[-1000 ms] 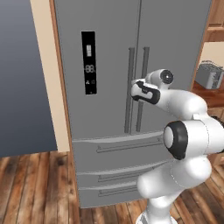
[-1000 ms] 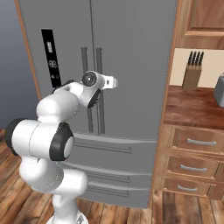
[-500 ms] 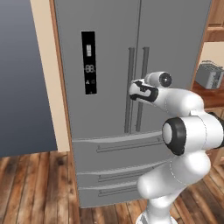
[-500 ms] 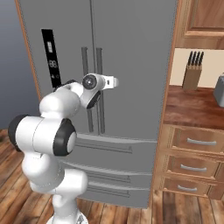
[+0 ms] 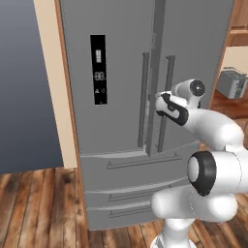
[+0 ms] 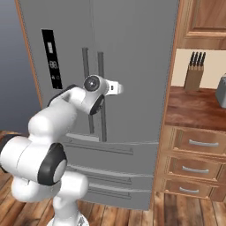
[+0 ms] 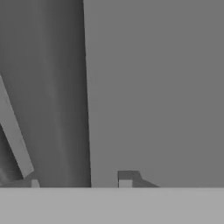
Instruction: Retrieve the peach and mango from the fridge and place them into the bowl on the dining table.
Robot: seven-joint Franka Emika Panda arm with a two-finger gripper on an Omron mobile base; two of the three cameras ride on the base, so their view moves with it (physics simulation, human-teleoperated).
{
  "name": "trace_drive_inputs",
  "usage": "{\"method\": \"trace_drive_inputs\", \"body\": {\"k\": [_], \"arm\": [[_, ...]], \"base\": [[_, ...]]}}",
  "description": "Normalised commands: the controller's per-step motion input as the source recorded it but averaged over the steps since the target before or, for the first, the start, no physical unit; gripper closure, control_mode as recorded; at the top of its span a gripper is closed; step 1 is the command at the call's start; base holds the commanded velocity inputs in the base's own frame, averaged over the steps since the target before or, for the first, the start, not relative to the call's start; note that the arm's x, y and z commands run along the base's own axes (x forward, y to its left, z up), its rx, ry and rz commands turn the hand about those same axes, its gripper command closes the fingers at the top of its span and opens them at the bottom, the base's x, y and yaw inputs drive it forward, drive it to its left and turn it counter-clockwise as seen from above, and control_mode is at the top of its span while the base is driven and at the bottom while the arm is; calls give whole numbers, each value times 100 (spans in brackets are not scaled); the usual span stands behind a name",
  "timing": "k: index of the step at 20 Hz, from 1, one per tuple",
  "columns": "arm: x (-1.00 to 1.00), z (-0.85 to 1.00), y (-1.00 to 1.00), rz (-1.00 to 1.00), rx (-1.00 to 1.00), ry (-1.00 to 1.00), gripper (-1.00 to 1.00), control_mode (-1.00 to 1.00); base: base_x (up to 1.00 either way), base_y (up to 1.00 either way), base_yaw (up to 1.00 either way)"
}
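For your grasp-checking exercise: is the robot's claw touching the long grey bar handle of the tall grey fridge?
Yes. In the left base view the claw sits at the right door's bar handle, and that door is pulled slightly ajar.

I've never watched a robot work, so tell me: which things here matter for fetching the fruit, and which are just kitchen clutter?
Part of the job:
- fridge, right door slightly ajar
- right door handle
- gripper at that handle

Just standing about:
- knife block
- toaster
- drawers

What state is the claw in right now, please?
Claw: at the fridge right door handle; whether it grips it cannot be told.
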Motion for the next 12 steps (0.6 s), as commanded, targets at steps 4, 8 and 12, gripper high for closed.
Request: {"method": "trace_drive_inputs", "body": {"k": [4,8,12], "arm": [[-100,34,-100,-9,12,11,100,-100],[-100,14,-100,-3,13,1,100,-100],[-100,10,-100,0,12,0,100,-100]], "base": [[0,0,0],[0,0,0],[0,0,0]]}}
